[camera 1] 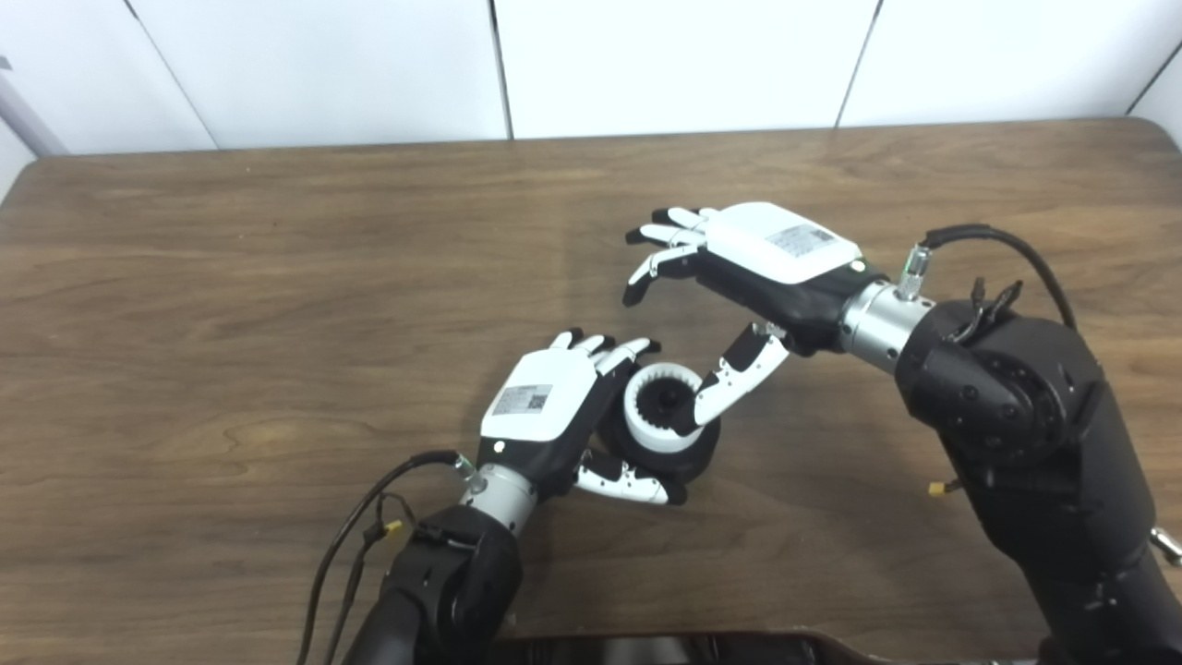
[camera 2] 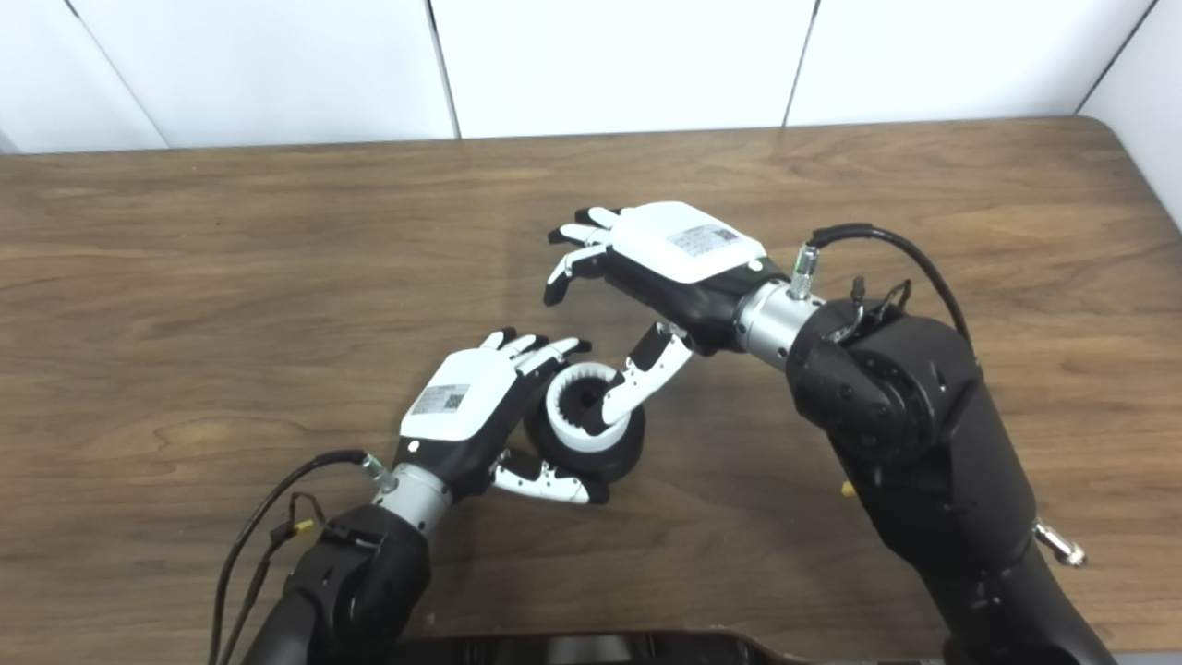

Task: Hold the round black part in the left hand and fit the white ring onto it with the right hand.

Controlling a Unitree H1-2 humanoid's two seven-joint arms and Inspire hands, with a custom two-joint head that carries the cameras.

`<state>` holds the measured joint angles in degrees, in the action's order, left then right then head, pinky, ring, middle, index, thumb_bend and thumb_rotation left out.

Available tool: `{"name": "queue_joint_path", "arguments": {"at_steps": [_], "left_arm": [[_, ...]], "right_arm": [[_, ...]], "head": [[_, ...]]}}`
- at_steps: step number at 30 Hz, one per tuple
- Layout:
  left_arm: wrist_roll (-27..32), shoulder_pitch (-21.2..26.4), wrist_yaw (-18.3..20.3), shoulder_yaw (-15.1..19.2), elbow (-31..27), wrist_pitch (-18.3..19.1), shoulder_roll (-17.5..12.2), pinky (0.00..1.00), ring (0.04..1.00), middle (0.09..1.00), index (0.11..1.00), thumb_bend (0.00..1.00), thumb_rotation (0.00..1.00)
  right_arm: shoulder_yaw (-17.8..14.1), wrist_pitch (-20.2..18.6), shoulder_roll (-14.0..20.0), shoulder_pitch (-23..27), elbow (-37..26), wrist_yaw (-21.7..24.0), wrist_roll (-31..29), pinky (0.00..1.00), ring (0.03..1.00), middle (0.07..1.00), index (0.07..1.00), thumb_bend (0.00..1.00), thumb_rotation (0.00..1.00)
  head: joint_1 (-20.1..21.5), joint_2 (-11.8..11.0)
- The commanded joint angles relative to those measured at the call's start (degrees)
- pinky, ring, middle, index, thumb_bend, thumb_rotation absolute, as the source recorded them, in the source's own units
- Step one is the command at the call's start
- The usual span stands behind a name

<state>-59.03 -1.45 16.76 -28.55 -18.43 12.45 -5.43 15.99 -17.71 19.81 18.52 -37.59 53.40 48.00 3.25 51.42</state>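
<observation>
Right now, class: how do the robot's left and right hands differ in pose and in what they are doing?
The left hand touches the round black part; the right hand grips nothing. Left fingers extend beside the part; right fingers spread, only the thumb reaching the white ring. Both have white backs.

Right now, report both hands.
Left hand: open, thumb against the black part.
Right hand: open, thumb resting on the white ring.

A brown wooden table [camera 1: 231, 305] stands against a white panelled wall [camera 1: 665, 55]
</observation>
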Motion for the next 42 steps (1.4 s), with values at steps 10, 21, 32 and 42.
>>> {"name": "queue_joint_path", "arguments": {"at_steps": [10,21,32,42], "left_arm": [[-1.5,1.3,2.7,1.2,-0.7,2.0,0.4,1.00,0.928,0.906,0.927,1.00,0.44],[-2.2,3.1,13.9,4.9,-5.5,8.2,0.3,1.00,0.972,0.949,0.940,1.00,0.44],[5.5,6.6,19.4,10.7,-9.8,10.0,-2.3,1.00,0.984,0.983,0.971,1.00,0.46],[10.7,7.2,18.1,12.9,-10.9,9.3,-5.2,1.00,1.000,1.000,0.999,1.00,0.55]], "right_arm": [[-1.8,-0.4,-0.4,1.7,-1.0,-2.1,0.0,1.00,1.000,0.951,0.733,1.00,0.43],[-2.9,-2.1,0.0,1.7,-1.1,-1.5,-0.7,1.00,1.000,0.953,0.757,1.00,0.46],[-3.4,-1.5,0.8,0.8,0.4,-3.9,-0.9,1.00,1.000,0.954,0.784,1.00,0.49],[-3.9,-0.6,0.8,0.0,2.2,-7.3,-1.6,1.00,1.000,0.947,0.773,1.00,0.48]], "head": [[-0.3,-0.2],[-1.3,-0.1],[-2.5,-0.8],[-3.8,-2.5]]}}
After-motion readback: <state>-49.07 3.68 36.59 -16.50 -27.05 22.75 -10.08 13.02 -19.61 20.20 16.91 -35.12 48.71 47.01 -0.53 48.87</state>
